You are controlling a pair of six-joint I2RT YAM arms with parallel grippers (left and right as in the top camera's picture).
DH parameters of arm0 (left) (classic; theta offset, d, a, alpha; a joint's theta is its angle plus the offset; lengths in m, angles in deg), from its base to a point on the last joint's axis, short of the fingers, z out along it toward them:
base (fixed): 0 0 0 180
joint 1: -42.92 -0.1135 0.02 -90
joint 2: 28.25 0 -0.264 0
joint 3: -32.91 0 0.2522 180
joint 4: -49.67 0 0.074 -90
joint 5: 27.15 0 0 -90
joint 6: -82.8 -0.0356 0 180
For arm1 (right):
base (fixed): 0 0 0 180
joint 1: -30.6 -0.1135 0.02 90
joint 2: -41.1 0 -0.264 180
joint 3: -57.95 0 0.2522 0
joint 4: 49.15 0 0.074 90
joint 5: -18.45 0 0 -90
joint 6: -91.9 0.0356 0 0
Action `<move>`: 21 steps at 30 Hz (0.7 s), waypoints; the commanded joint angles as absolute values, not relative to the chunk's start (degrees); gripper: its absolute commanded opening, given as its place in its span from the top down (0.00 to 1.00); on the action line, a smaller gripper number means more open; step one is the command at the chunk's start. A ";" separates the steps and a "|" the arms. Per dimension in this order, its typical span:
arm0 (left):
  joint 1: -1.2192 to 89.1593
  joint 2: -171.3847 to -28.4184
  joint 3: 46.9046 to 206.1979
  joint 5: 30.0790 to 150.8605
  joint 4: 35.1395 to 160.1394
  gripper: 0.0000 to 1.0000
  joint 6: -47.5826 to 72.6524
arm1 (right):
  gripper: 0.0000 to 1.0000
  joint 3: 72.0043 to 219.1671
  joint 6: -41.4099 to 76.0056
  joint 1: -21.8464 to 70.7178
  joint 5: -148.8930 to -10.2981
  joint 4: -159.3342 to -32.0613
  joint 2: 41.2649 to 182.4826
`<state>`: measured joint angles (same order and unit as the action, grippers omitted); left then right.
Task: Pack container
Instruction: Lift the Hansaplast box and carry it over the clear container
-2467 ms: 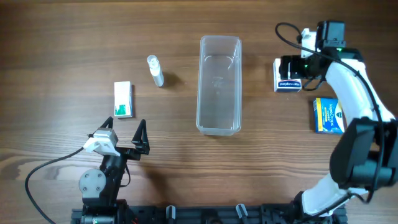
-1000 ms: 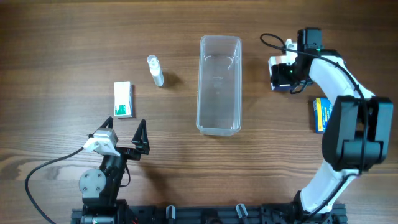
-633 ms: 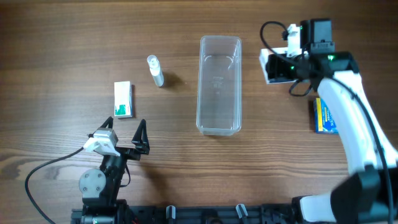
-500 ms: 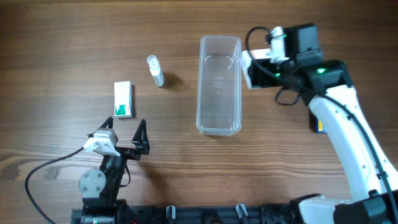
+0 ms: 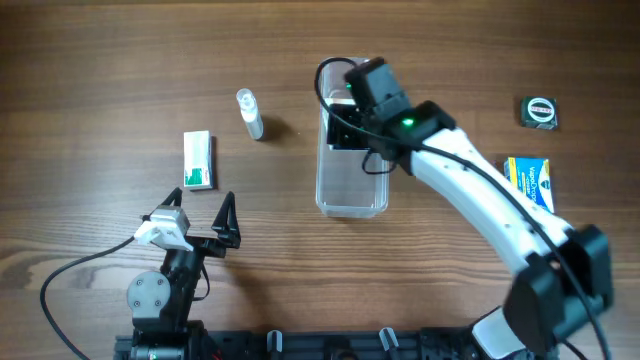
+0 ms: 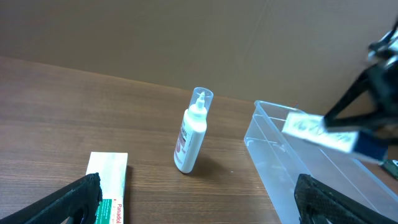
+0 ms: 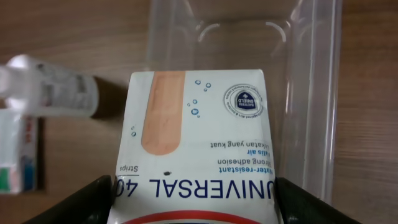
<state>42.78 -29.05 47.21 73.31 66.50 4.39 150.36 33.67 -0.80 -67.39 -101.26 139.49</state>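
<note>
Overhead: right claw [image 5: 346, 124], pinching the plaster box [image 7: 199, 143], has swung from beside the container [image 5: 352, 205] to above it; release likely next. Left claw [image 5: 200, 207] spread.

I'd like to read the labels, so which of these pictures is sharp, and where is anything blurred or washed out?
Overhead view: evenly lit and sharp, with a faint sheen on the clear container. Left wrist view: the white bottle is crisp, but the plaster box at right is smeared. Right wrist view: the box's print is readable, while the bottle at left is soft and overexposed.
</note>
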 commanded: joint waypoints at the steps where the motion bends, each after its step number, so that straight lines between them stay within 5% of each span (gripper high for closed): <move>1: 42.39 -28.64 46.99 72.79 66.90 0.00 3.50 | 0.19 151.35 38.13 -0.99 -59.72 -99.27 142.66; 21: 42.39 -28.64 46.99 72.79 66.90 0.00 3.50 | 0.19 151.32 32.88 -0.56 -53.97 -89.15 150.83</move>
